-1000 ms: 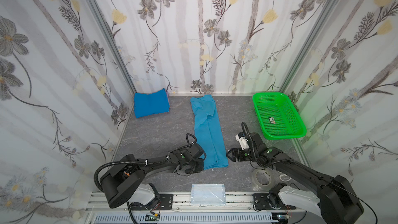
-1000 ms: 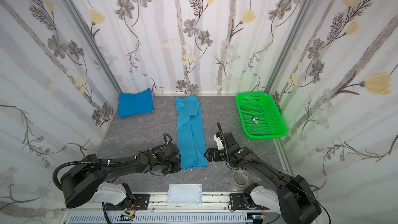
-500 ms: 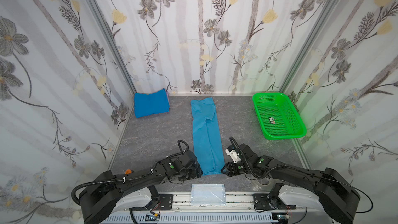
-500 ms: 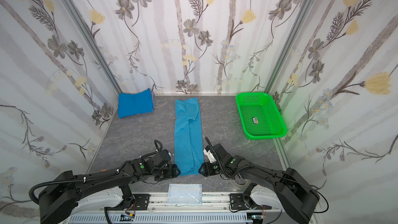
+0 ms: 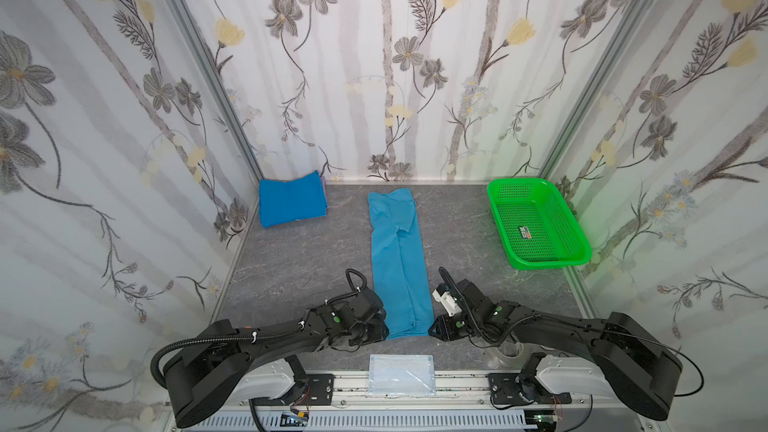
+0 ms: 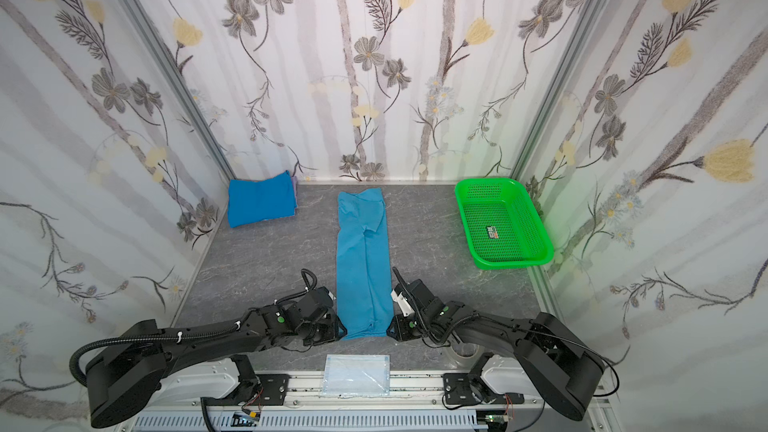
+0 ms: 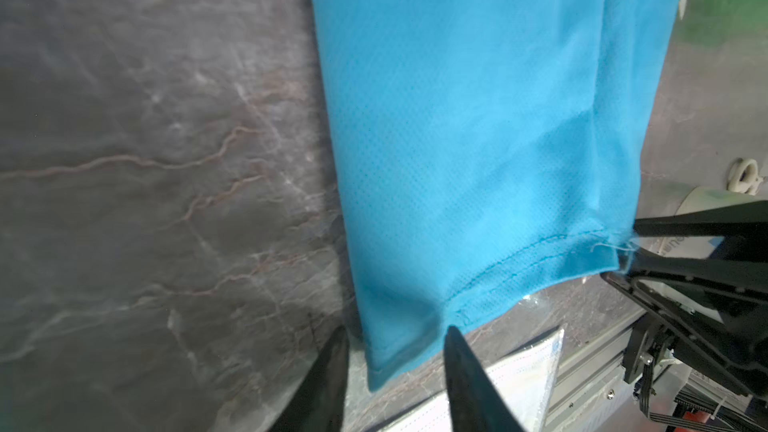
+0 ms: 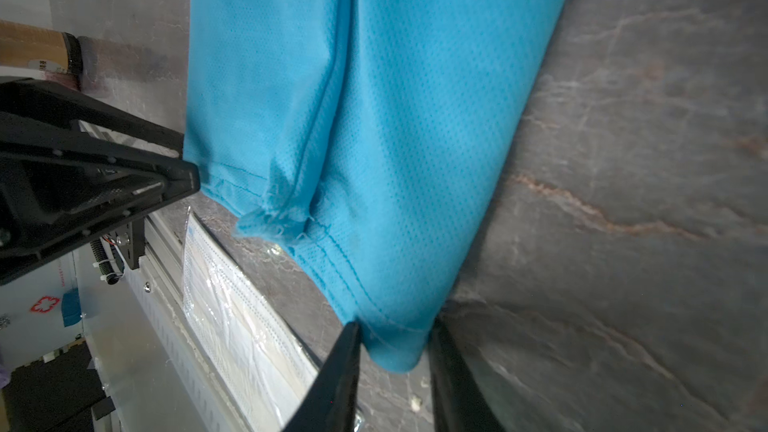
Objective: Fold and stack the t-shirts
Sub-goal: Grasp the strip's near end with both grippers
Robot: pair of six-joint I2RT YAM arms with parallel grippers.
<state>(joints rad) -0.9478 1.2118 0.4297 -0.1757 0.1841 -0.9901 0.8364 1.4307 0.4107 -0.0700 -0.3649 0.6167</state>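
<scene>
Long folded teal-blue cloth t-shirt (image 5: 399,259) lies along the middle of the grey table (image 5: 291,268); folded royal-blue t-shirt (image 5: 291,203) sits at its far left corner. Left gripper (image 7: 397,332) and right gripper (image 8: 395,326) straddle the teal shirt's near hem corners, jaws narrowly parted, grip unclear.

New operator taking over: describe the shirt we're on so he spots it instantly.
On the grey table, between the folded royal-blue shirt at back left and the green basket at right, the teal shirt lies as a long strip down the middle. It is lighter and narrow, not a squared-up bundle, with the left claw and right claw at its near corners.
</scene>
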